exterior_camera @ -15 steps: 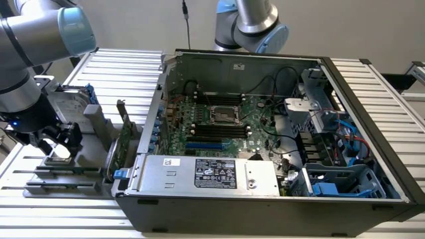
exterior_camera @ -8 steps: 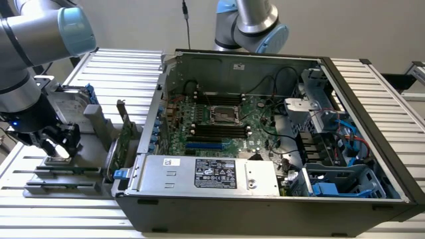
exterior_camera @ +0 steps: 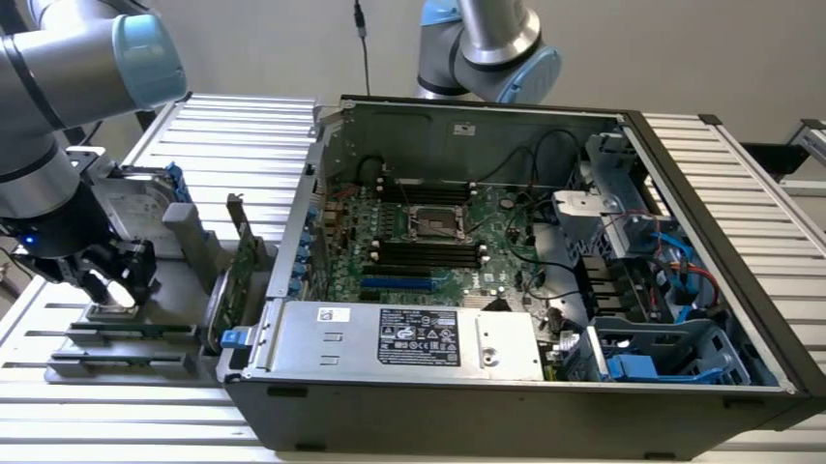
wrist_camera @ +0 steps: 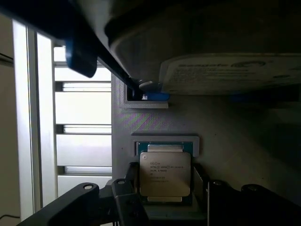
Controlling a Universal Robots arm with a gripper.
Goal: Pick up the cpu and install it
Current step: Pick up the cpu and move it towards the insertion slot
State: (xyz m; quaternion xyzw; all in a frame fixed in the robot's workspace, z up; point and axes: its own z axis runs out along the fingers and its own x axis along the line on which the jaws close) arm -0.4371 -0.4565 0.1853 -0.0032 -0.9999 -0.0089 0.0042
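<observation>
Step in hand: the pick-up.
- You had the end effector down on the grey holder at the exterior view's left, outside the computer case.
- The chip lay flat in its pocket in that holder, metal top up, not lifted.
- In the wrist view the fingers stood one against each of two opposite edges of the chip. I judged them to be pinching it, only partly drawn in because the chip itself kept them apart.
- The socket sat open in the middle of the board inside the case, well apart from the chip.

What a next move called for, as I judged it:
- A straight rise out of the pocket. The pocket's raised rim ran close around the chip, so a sideways drag would catch an edge.
- A level chip and a firm pinch on those two thin edges.

Edges and room:
- The hard drive stood just beside the pocket and loomed over it on one side.
- A card stood upright between the holder and the case wall.
- Above the holder the air looked open.
- The case top was open too, with cables near the socket's far side.
- The slatted surface behind the holder lay bare.
</observation>
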